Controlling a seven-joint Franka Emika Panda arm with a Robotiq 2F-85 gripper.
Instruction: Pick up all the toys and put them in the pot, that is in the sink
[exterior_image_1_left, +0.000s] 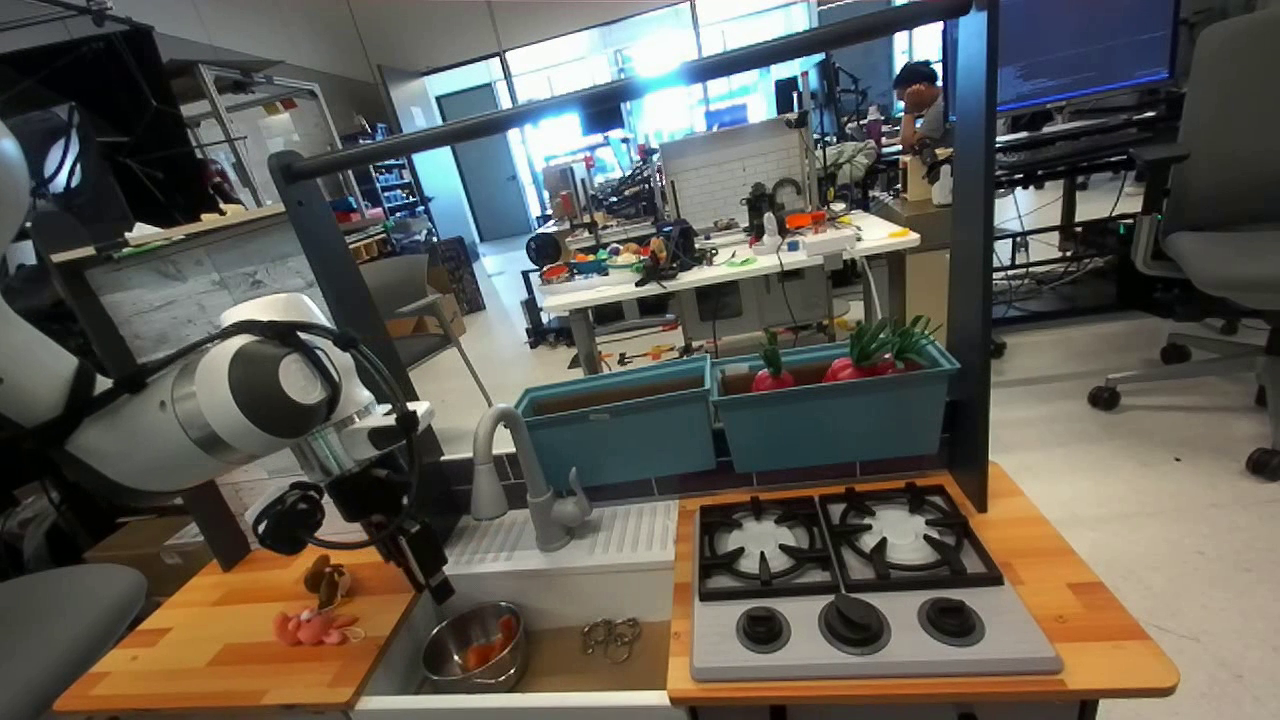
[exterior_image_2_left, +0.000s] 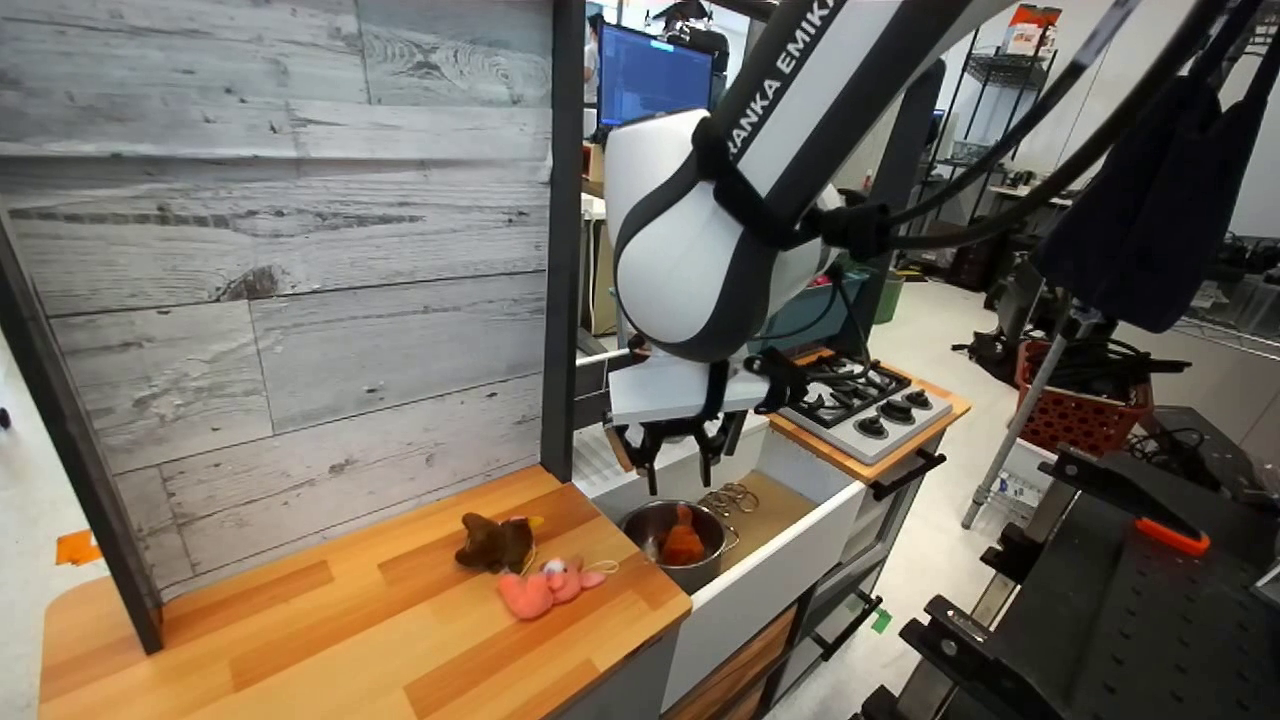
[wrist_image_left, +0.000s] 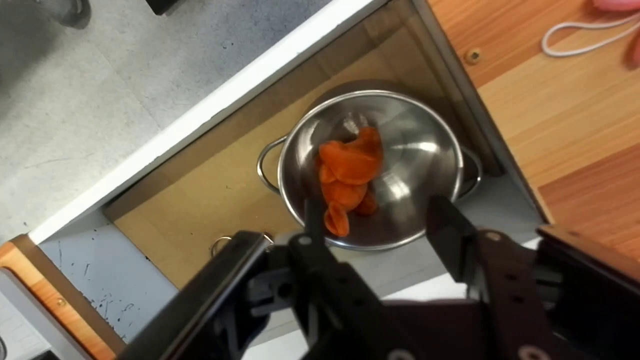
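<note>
End effector (exterior_image_2_left: 679, 483) spread | gap above pot (wrist_image_left: 412, 125) | one handle (wrist_image_left: 479, 170) near sink wall (wrist_image_left: 469, 100)

A shiny, two-handled metal pot (wrist_image_left: 422, 150) stands upright in the white-walled sink (exterior_image_1_left: 572, 598), a soft orange plush toy (wrist_image_left: 352, 162) lying inside against its wall. On the wooden table (exterior_image_2_left: 330, 645), a dark-brown plush toy (exterior_image_2_left: 495, 543) lies just beside a coral-pink plush toy (exterior_image_2_left: 528, 596).

2 teal planters (exterior_image_1_left: 838, 420), stove (exterior_image_1_left: 880, 590) with 3 knobs (exterior_image_1_left: 854, 618), office chair (exterior_image_1_left: 1228, 240)

The wrist view's upper right corner cuts off the pink toy (wrist_image_left: 618, 4).
</note>
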